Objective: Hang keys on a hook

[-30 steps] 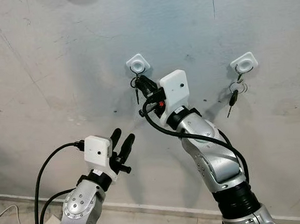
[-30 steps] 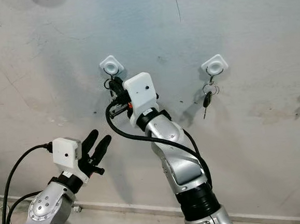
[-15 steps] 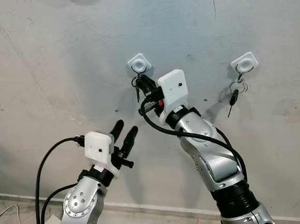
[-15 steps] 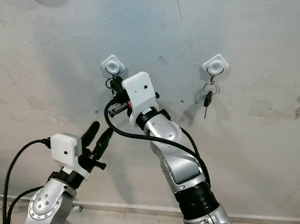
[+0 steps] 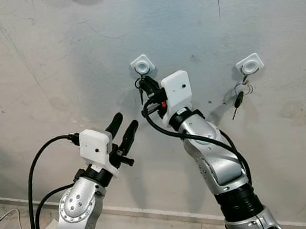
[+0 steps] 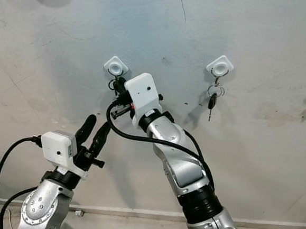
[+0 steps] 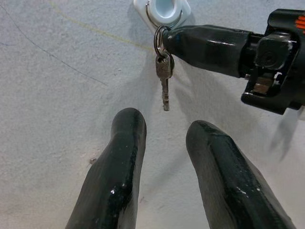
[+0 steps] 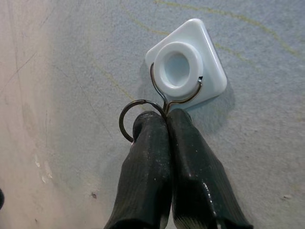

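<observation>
One key [image 7: 164, 81] dangles from its ring [image 8: 136, 119], which I have pinched in the right gripper [image 8: 164, 119], fingers pressed together right at the wire of the white wall hook [image 8: 186, 64]. Below the key, my left gripper [image 7: 164, 138] points up at the wall with its fingers spread, holding nothing. Well off to the right gripper's far side, a second hook [image 5: 249, 64] carries another key set [image 5: 239, 95].

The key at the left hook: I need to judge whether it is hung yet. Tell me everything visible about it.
The key is small, dull metal, hanging blade down from a dark wire ring. The right pincer, fingers shut, grips that ring right below the white wall hook, at its wire loop. Whether the ring is threaded onto the loop cannot be told.
</observation>
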